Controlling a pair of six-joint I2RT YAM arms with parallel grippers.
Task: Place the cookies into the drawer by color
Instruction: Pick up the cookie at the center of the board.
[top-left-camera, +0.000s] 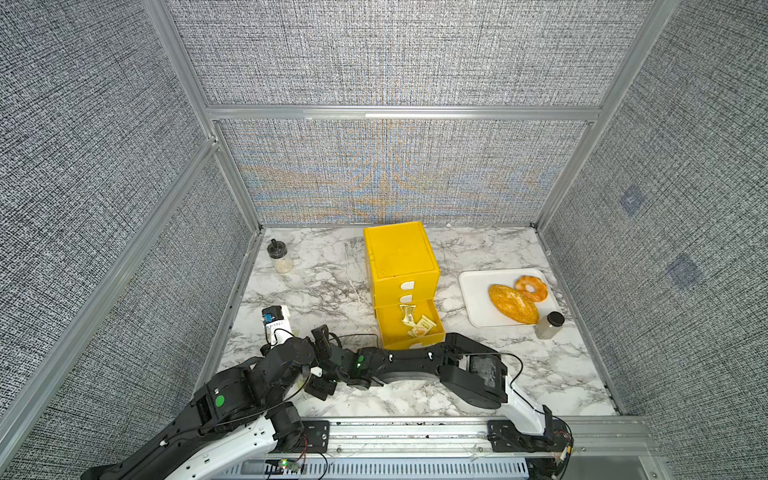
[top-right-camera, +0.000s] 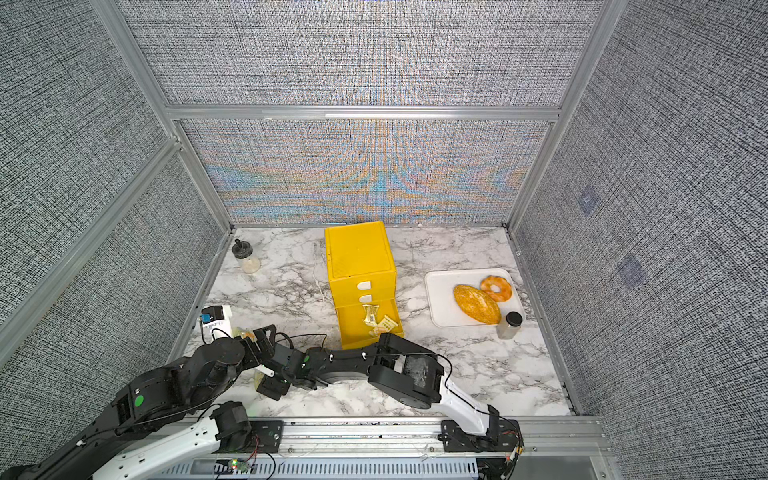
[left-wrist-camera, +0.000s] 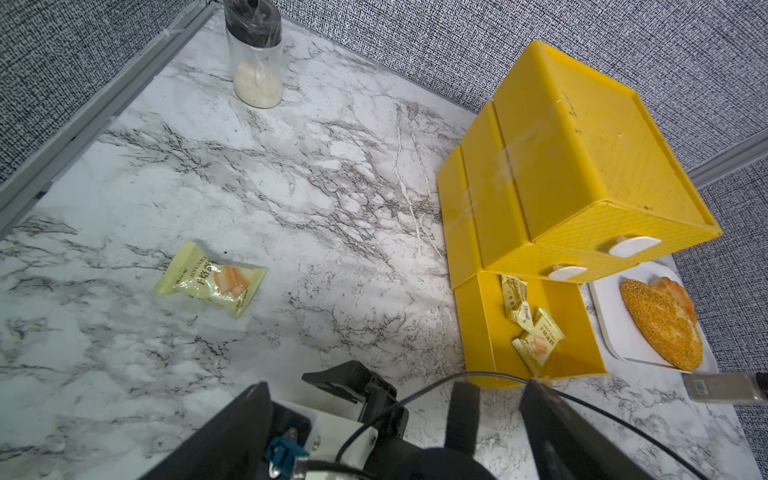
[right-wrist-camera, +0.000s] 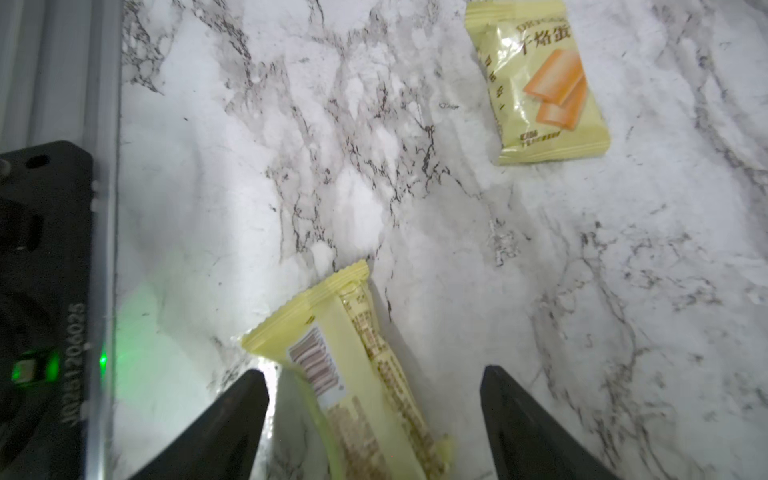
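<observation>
Yellow three-tier drawer (top-left-camera: 401, 266) at rear centre of marble table (top-left-camera: 316, 282), visible in both top views; upper two tiers shut, white tab handles showing; bottom tier (top-left-camera: 432, 313) pulled out toward front, holding two pale yellow cookies (top-left-camera: 415, 322); same cookies (left-wrist-camera: 532, 328) visible in left wrist view; R gripper (right-wrist-camera: 372, 372) with fingers (right-wrist-camera: 232, 424) spread apart, low over tabletop, astride one pale yellow packet (right-wrist-camera: 332, 324) lying flat, barcode side up; clear gap on one side of packet, other finger just beside packet edge, contact there not determinable; nothing clamped; second packet (right-wrist-camera: 540, 83), pale yellow w/ orange picture, face up on bare marble, well apart from R gripper and outside drawer; same second packet (left-wrist-camera: 210, 278) in left wrist view, betw. L gripper (left-wrist-camera: 395, 384) and jar (left-wrist-camera: 255, 62); L gripper fingers (left-wrist-camera: 232, 432) fully apart, empty, over front-left tabletop. Misc. items, none in contact w/ either gripper: jar w/ black lid, white powder inside, at rear-left corner; white tray (top-left-camera: 473, 299) right of drawer, carrying seeded bread loaf (top-left-camera: 513, 303) and ring doughnut (top-left-camera: 532, 288), just beside each other; small bottle (top-left-camera: 549, 326) w/ black cap at tray's front-right corner.
</observation>
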